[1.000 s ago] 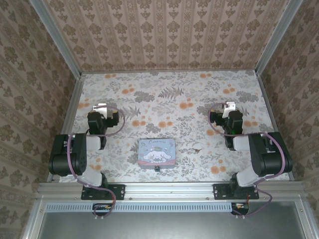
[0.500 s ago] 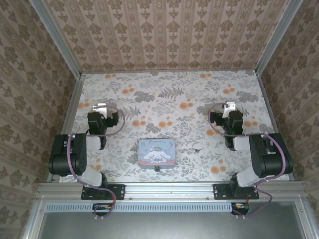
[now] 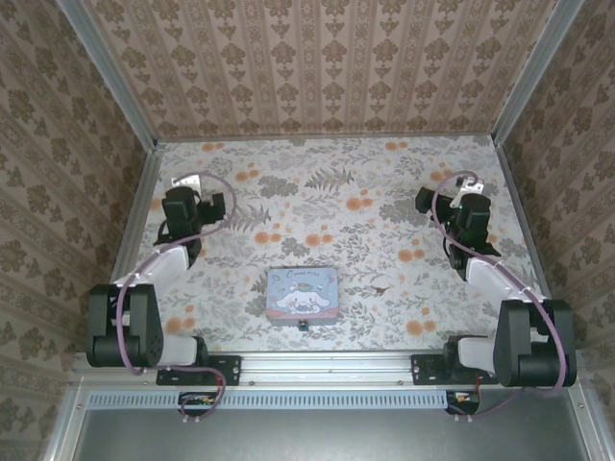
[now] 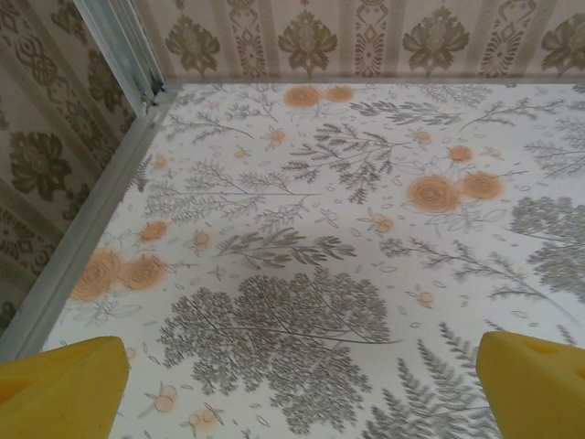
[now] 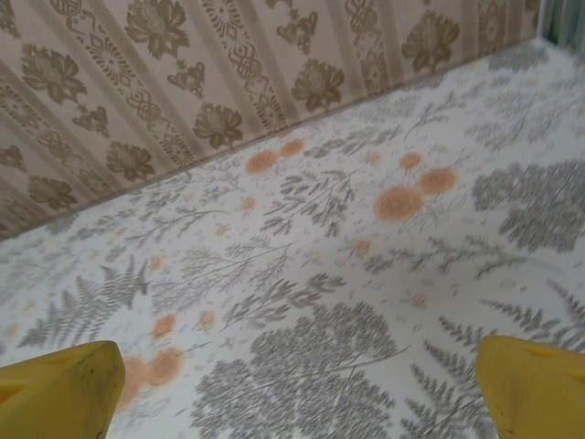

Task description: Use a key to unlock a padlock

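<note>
My left fingers and right fingers stand wide, empty. The padlock, seemingly touching the tin on its near side, looks tiny, rigid, slippery; I'd pinch its body flanks.

Right gripper was spread wide, its two yellow fingertips sitting in the bottom corners, one left, one right, well apart. Between them lay the table, pale and printed with grey ferns and leafy sprays, and there were the orange blossoms a little right of centre. Across the top ran the wall, beige damask stripes, meeting the table on a line slanting up to the right. A grey-blue sliver sat in the top right corner, too little to identify.
</note>
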